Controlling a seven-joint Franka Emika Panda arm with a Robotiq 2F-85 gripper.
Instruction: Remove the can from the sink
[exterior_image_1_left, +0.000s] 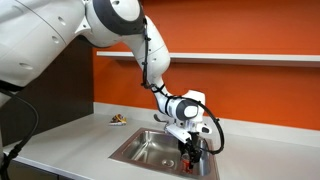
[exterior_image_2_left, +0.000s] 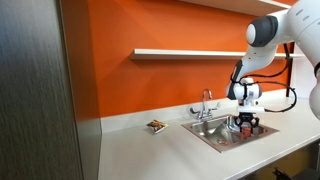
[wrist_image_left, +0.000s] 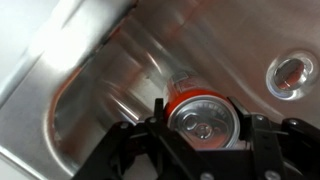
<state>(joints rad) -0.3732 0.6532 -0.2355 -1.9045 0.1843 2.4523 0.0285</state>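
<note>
The red can (wrist_image_left: 205, 118) with a silvery top stands inside the stainless steel sink (wrist_image_left: 110, 70), near its front right corner. My gripper (wrist_image_left: 203, 112) is down in the basin, with one black finger against each side of the can, shut on it. In both exterior views the gripper (exterior_image_1_left: 190, 148) (exterior_image_2_left: 246, 122) reaches into the sink (exterior_image_1_left: 145, 150) (exterior_image_2_left: 212, 136), and the can (exterior_image_1_left: 193, 153) (exterior_image_2_left: 247, 127) shows as a red patch between the fingers. I cannot tell whether the can's base touches the sink floor.
The round drain (wrist_image_left: 290, 75) lies to one side of the can. The chrome faucet (exterior_image_2_left: 205, 103) stands at the back of the sink. A small packet (exterior_image_1_left: 118, 121) (exterior_image_2_left: 155, 126) sits on the grey counter beside the sink. A shelf (exterior_image_2_left: 190, 52) hangs on the orange wall above.
</note>
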